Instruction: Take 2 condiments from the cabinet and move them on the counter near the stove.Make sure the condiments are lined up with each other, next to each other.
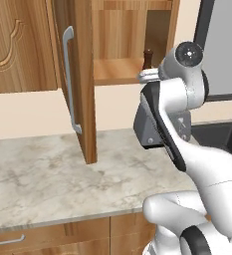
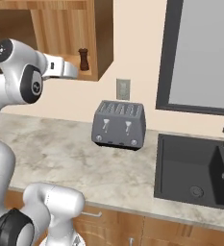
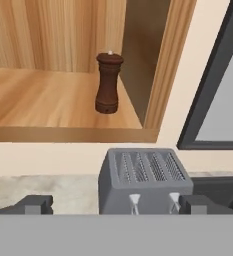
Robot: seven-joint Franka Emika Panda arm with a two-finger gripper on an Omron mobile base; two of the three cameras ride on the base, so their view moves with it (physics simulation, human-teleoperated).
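One turned, dark reddish-brown wooden shaker [image 3: 108,83] stands on the smooth-grained cabinet shelf [image 3: 48,100] ahead of my wide-open claw [image 3: 115,205].

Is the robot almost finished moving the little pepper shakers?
Not yet. Done: the cabinet door is open. Right now the open pincer is empty and points toward the dark shaker, which stands on the cabinet shelf. Left to do: grab it, set it on the counter, then bring a second one beside it.

Bright, even, shadowless, slightly soft rendering
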